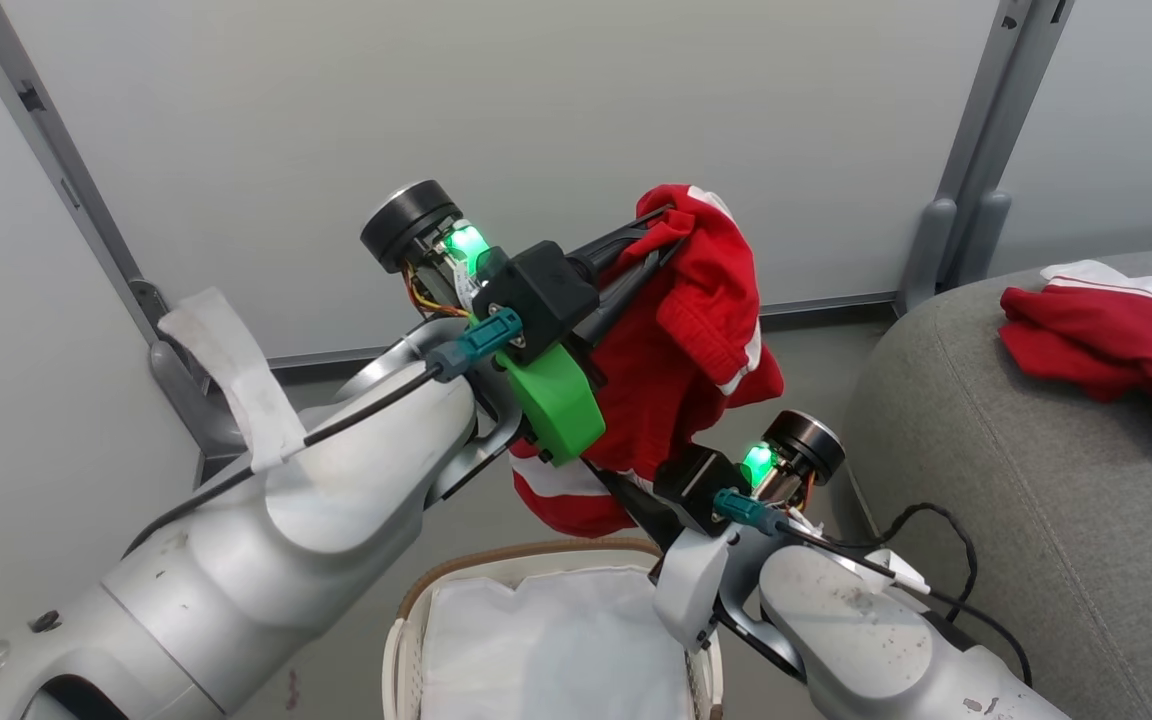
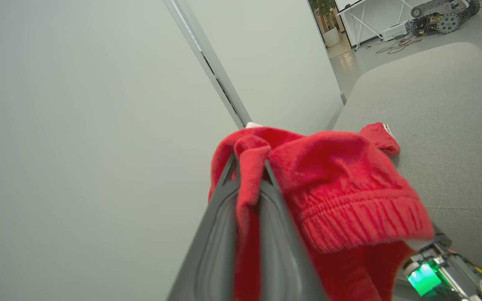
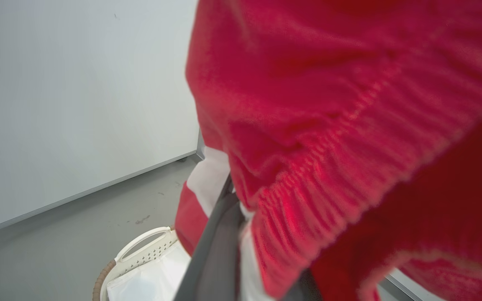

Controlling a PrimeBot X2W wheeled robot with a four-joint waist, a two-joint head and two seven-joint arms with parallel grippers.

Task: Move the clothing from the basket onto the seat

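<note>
A bright red garment with white stripes, the clothing [image 1: 696, 330] [image 2: 341, 188] [image 3: 329, 104], hangs in the air above the basket. My left gripper [image 1: 671, 220] [image 2: 249, 161] is raised and shut on its top fold. My right gripper [image 1: 616, 480] [image 3: 232, 196] reaches up from below and is shut on its lower hem, with the fingertips buried in the fabric. The white perforated basket [image 1: 526, 553] [image 3: 140, 246] with a brown rim sits below and holds a white liner [image 1: 556, 640]. On the right, another red-and-white garment [image 1: 1106, 340] lies on the grey seat [image 1: 1016, 480] [image 2: 454, 92].
A pale wall panel [image 1: 536, 120] with grey metal posts [image 1: 976, 150] stands close behind the arms. Grey floor [image 3: 78, 234] runs between the wall and the basket. Past the seat's far end stand a wheeled machine [image 2: 442, 12] and loose cables.
</note>
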